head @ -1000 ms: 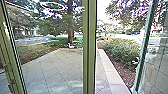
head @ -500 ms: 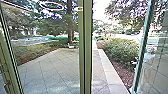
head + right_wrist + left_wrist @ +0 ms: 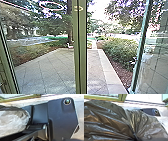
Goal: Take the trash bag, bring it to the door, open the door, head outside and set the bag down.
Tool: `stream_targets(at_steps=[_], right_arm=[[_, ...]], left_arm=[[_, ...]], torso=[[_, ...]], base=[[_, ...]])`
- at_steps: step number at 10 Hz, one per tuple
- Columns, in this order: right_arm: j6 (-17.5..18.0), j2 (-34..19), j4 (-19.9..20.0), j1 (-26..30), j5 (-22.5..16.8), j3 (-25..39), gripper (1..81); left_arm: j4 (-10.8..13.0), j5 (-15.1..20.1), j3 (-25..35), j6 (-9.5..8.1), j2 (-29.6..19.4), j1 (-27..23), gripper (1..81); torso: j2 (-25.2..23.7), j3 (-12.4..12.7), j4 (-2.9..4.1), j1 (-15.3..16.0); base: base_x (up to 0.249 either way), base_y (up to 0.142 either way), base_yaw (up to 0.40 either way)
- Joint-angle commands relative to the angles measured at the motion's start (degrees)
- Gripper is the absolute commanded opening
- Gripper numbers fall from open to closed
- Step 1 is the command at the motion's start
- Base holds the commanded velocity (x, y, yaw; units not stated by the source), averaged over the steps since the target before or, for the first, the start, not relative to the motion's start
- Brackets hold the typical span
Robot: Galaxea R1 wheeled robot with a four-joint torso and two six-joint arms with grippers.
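Trash bag [image 3: 109,121] bunching into pleats; shrubs [image 3: 118,48] growing right of green door frame [image 3: 83,50]; cannot tell either end effector's state.

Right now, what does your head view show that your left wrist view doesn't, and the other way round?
Head view: a bushy green hedge, a dark tree trunk and a brown planting bed. Left wrist view: a shiny black plastic trash bag, gathered into tight folds. Both: green framing with glass.
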Motion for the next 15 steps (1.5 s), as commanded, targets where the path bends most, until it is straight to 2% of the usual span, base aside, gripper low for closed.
stream_targets(at_steps=[1,5,8,14,15], right_arm=[[0.0,1.0,0.3,3.3,-2.8,0.1,81.1],[-0.2,1.1,0.0,3.0,-2.9,-0.1,81.1],[-0.2,1.0,-2.8,2.1,-3.2,-0.4,81.1],[-0.1,1.0,-2.8,2.2,-3.3,-0.4,81.1],[-0.1,1.0,-2.8,2.3,-3.3,-0.4,81.1]], left_arm=[[0.4,2.9,0.2,0.41,-0.2,-4.1,1.0],[0.5,3.0,0.2,0.41,-0.2,-4.1,1.0],[1.5,2.9,0.2,0.41,0.0,-4.1,1.0],[1.6,3.0,0.2,0.41,0.0,-4.1,1.0],[1.6,3.0,0.1,0.41,0.0,-4.1,1.0]], torso=[[0.0,0.0,0.0,0.0],[0.0,0.0,0.0,0.0],[0.0,0.0,0.0,0.0],[0.0,0.0,0.0,0.0],[0.0,-1.7,0.0,0.0]], base=[[0.0,-0.093,0.0],[0.0,-0.095,0.0],[0.0,-0.101,0.0],[0.0,-0.101,0.0],[0.0,-0.102,0.0]])
